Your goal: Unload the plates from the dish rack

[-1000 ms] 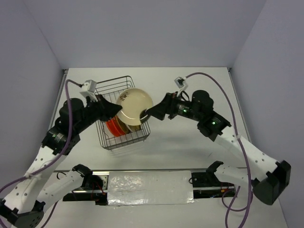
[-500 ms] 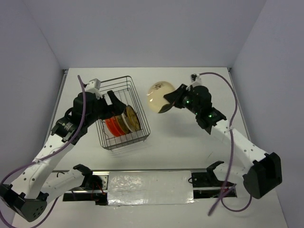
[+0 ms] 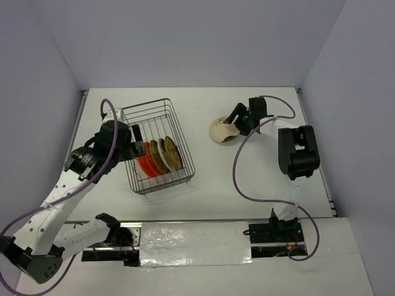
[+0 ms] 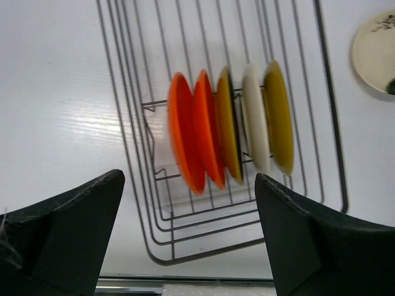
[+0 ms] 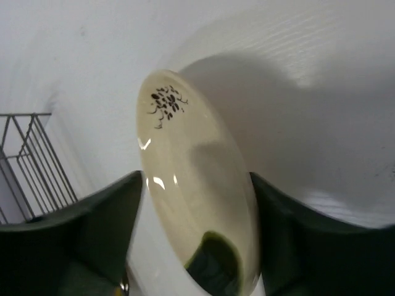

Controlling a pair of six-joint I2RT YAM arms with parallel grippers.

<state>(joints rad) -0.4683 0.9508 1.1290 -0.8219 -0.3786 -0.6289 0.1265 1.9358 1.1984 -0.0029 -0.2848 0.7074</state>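
Note:
The dish rack (image 3: pixel 147 106) stands left of centre, with several plates upright in its near slots. Two of them are orange-red plates (image 4: pixel 196 148); beside these stand a dark one with yellow (image 4: pixel 227 132), a cream one (image 4: pixel 254 126) and a yellow one (image 4: pixel 279 117). My left gripper (image 3: pixel 139 143) hovers open over the rack's left side, nothing between its fingers (image 4: pixel 62 234). A cream plate (image 3: pixel 221 131) with a black patch rests tilted on the table at the back right. My right gripper (image 3: pixel 232 124) is open around it, one finger (image 5: pixel 105 222) on each side.
In the right wrist view the rack's wires (image 5: pixel 24 160) show at the left edge. The white walls close the table at the back and sides. The arm bases and a metal rail (image 3: pixel 191 243) run along the near edge.
The right arm carried the cream plate from over the rack to the back right of the table and opened its jaws. The left gripper let go, opened and drew back left.

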